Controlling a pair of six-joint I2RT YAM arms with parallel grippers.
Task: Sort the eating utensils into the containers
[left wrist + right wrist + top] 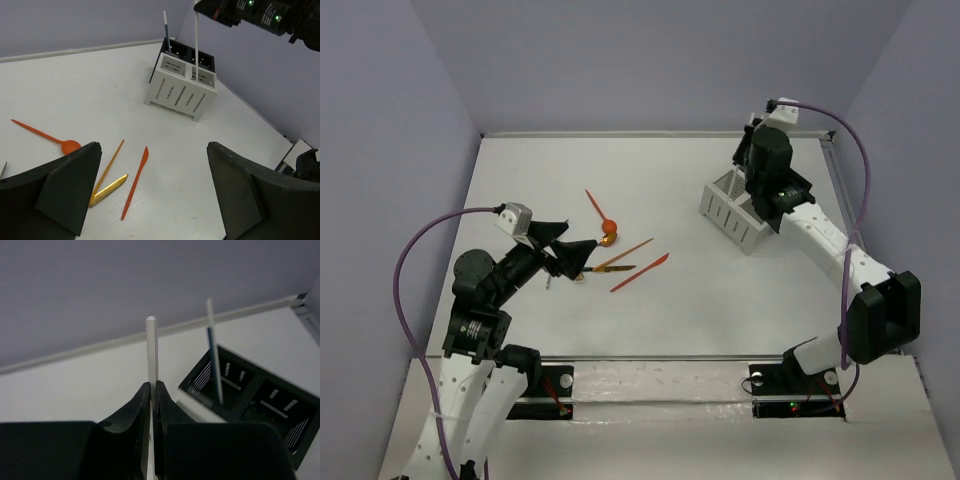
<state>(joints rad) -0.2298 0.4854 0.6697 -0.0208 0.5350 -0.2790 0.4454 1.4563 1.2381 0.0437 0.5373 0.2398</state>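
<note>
Jaws of your right pincer (151, 386) pinch the white stick (151, 347) upright, its lower end still above the white caddy (180, 95) at two o'clock, so don't let go yet.

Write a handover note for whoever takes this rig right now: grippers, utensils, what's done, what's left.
Left gripper: open, empty.
Right gripper: shut on a white stick, its lower end still above the white caddy.
Done: blue-and-white stick stands in the black box.
To do: place the white stick; sort orange spoon, orange knife, gold-brown stick, gold piece.
</note>
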